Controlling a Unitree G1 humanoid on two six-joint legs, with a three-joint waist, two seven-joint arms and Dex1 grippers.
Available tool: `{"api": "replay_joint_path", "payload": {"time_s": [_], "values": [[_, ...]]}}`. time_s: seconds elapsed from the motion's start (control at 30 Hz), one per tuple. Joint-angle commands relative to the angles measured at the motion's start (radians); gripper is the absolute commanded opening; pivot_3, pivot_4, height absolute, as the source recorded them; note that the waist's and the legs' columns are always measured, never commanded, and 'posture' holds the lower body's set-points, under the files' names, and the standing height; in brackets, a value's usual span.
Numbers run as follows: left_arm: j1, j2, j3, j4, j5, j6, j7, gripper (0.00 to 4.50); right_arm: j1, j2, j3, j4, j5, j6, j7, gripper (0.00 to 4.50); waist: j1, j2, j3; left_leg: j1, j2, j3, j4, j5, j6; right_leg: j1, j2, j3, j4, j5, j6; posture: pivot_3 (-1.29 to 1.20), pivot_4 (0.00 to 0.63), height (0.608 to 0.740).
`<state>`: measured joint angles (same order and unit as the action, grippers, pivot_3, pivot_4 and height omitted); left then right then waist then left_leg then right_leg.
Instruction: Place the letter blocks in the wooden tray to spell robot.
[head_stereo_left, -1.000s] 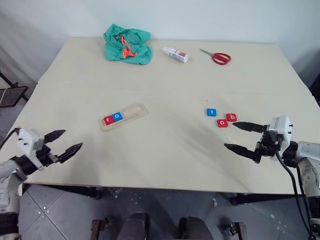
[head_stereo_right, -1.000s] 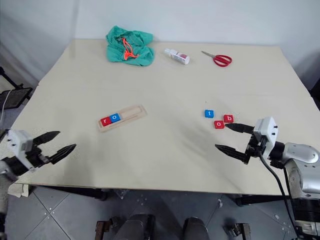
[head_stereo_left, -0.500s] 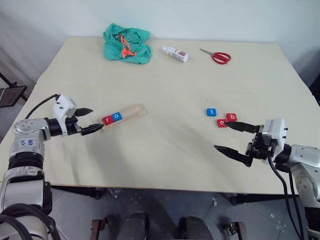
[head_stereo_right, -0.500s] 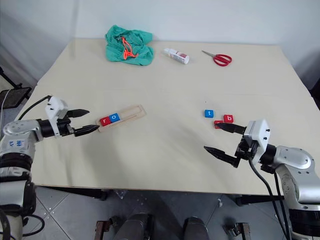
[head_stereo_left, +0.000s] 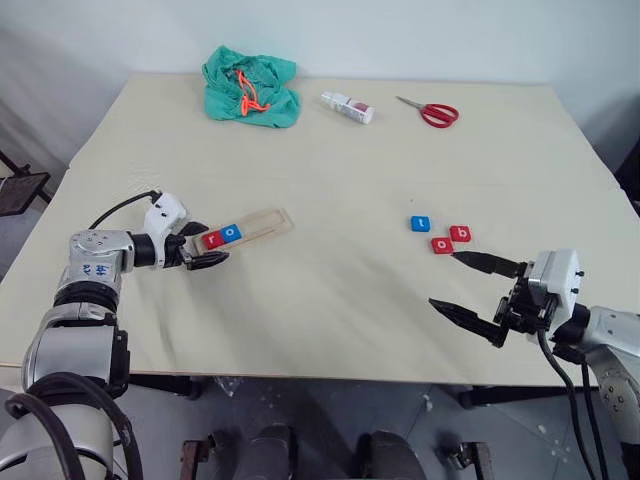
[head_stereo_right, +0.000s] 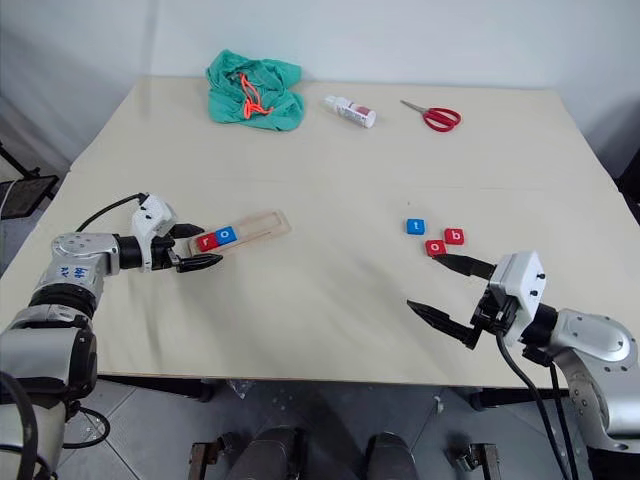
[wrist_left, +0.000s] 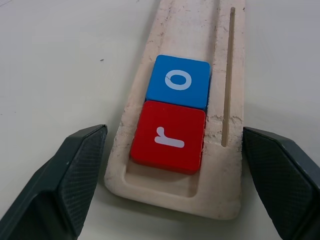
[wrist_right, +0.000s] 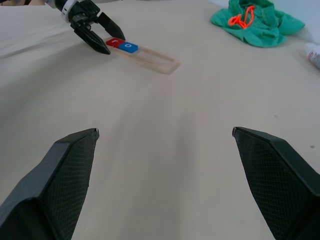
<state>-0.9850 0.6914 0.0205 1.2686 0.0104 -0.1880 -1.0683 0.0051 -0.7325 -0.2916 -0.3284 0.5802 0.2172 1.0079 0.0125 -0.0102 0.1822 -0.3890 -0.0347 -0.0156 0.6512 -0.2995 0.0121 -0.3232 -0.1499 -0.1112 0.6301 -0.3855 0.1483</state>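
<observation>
**Tray braced on the left, loose tiles lying on the right**

Beige counter (head_stereo_left: 330, 290) carried the wooden tray (head_stereo_left: 262, 223), its long axis running diagonally away from the left end effector (head_stereo_left: 203, 247), whose spread fingers straddled the tray's near end without clamping it. Inside sat the red r tile (wrist_left: 168, 135) and blue o tile (wrist_left: 178, 81), touching. Blue t tile (head_stereo_left: 421, 223), red b tile (head_stereo_left: 460, 233) and red o tile (head_stereo_left: 442, 245) lay just beyond the released, empty right end effector (head_stereo_left: 472, 289), the nearer arm.
</observation>
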Motion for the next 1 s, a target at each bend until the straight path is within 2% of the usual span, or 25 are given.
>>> {"api": "replay_joint_path", "payload": {"time_s": [0.03, 0.2, 0.37, 0.6, 0.7, 0.87, 1.0], "values": [[-0.005, 0.000, -0.010, 0.016, 0.030, 0.003, 0.009, 4.50, -0.011, -0.012, -0.035, -0.031, 0.018, -0.005, -0.006, 4.48, 0.000, 0.000, 0.000, 0.000, 0.000, 0.000, 0.000, 0.000, 0.000, 0.000, 0.000, 0.000, 0.000, 0.000, 0.000, 0.00, 0.150, 0.740], [0.004, -0.003, -0.030, 0.028, 0.061, 0.011, 0.023, 4.50, -0.037, -0.015, -0.023, -0.014, 0.012, -0.005, 0.000, 4.48, 0.000, 0.000, 0.000, 0.001, 0.000, -0.001, 0.001, 0.000, 0.000, 0.001, 0.000, 0.000, 0.001, 0.000, 0.000, 0.00, 0.150, 0.740], [0.007, -0.008, -0.024, 0.028, 0.054, 0.021, -0.006, 3.41, -0.058, -0.016, -0.016, -0.002, 0.009, -0.005, 0.006, 4.50, 0.000, 0.000, 0.000, 0.001, 0.000, -0.001, 0.002, 0.000, 0.000, 0.001, 0.000, 0.001, 0.002, 0.000, 0.000, 0.00, 0.150, 0.740], [0.004, -0.006, -0.022, 0.011, 0.045, 0.006, -0.055, 3.40, -0.079, -0.013, -0.008, 0.012, 0.004, -0.008, 0.012, 4.50, 0.000, 0.000, 0.000, 0.001, 0.000, -0.001, 0.002, 0.000, 0.000, 0.000, -0.001, 0.001, 0.005, 0.000, 0.000, 0.00, 0.150, 0.740], [0.006, -0.007, -0.031, -0.016, 0.043, -0.009, -0.123, 3.40, -0.085, -0.012, -0.006, 0.015, 0.006, -0.009, 0.016, 4.50, 0.000, 0.000, 0.000, 0.001, 0.000, -0.001, 0.002, 0.000, 0.000, 0.000, -0.001, 0.001, 0.006, 0.000, 0.000, 0.00, 0.150, 0.740], [0.022, -0.034, -0.038, -0.102, 0.014, -0.038, -0.231, 3.40, -0.089, -0.019, -0.005, 0.026, 0.014, -0.011, 0.047, 4.50, 0.007, 0.000, 0.000, 0.001, -0.001, -0.001, 0.003, 0.000, 0.000, 0.000, -0.001, 0.001, 0.006, 0.000, 0.000, 0.00, 0.150, 0.740], [0.074, -0.084, -0.060, -0.242, -0.005, -0.046, -0.277, 3.40, -0.058, -0.059, -0.007, 0.037, 0.035, 0.004, 0.143, 4.50, 0.012, 0.000, 0.000, -0.001, -0.001, -0.001, 0.004, 0.000, 0.000, 0.000, -0.001, 0.001, 0.006, 0.000, 0.000, 0.00, 0.150, 0.740]]}}
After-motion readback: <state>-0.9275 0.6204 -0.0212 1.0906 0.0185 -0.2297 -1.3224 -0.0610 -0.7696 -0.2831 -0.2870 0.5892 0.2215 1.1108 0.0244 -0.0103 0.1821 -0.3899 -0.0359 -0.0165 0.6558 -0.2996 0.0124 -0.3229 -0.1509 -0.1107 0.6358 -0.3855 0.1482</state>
